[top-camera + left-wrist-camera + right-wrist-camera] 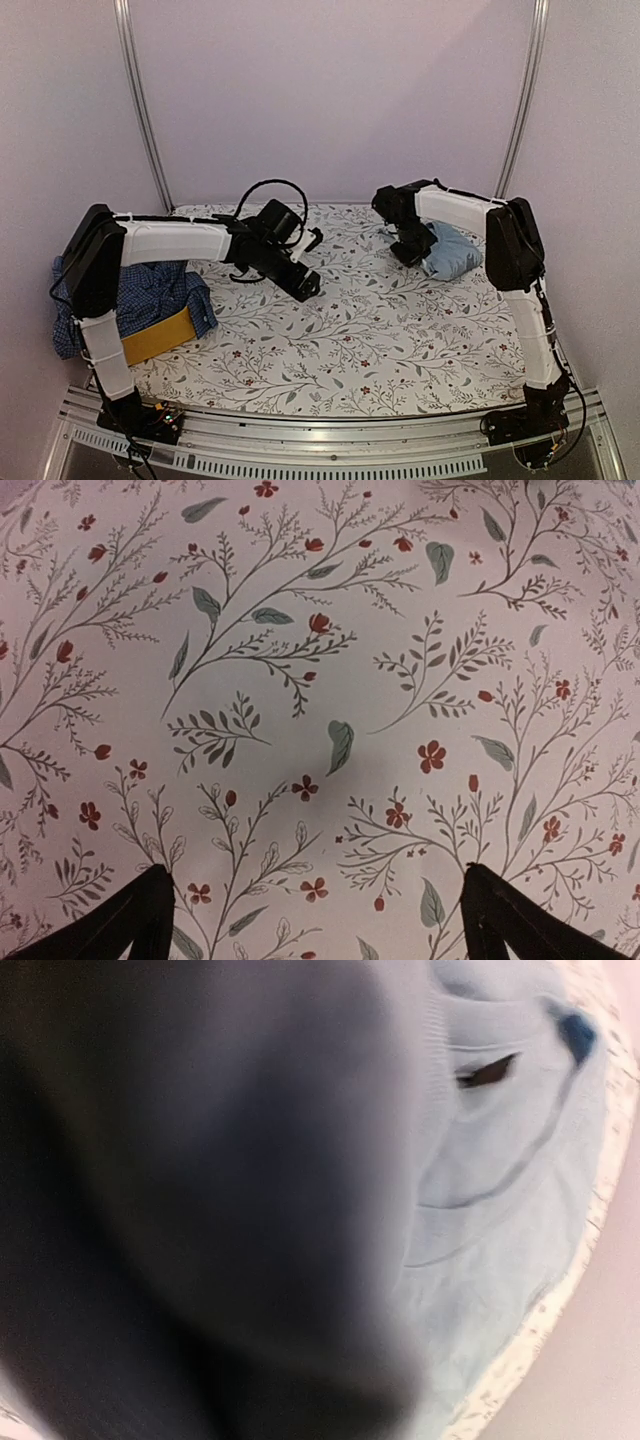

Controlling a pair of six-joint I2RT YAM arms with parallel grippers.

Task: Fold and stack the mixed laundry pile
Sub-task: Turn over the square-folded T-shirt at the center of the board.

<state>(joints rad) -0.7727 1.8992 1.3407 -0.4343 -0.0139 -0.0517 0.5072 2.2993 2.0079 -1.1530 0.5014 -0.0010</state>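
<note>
My left tool (315,925) hangs over the floral worktop (380,340) at mid-frame, spread wide and holding nothing. My right tool (413,246) sits against the light blue garment (455,252) at upper right; its wrist view is too blurred, so I cannot tell its opening. The checked shirt (150,290) lies bunched at the left edge.

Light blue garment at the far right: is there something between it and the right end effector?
Nothing visible stands between them. The right end effector is right at the edge of the light blue garment, and its wrist camera sees that cloth very close. Whether it grips the cloth cannot be told.
</note>
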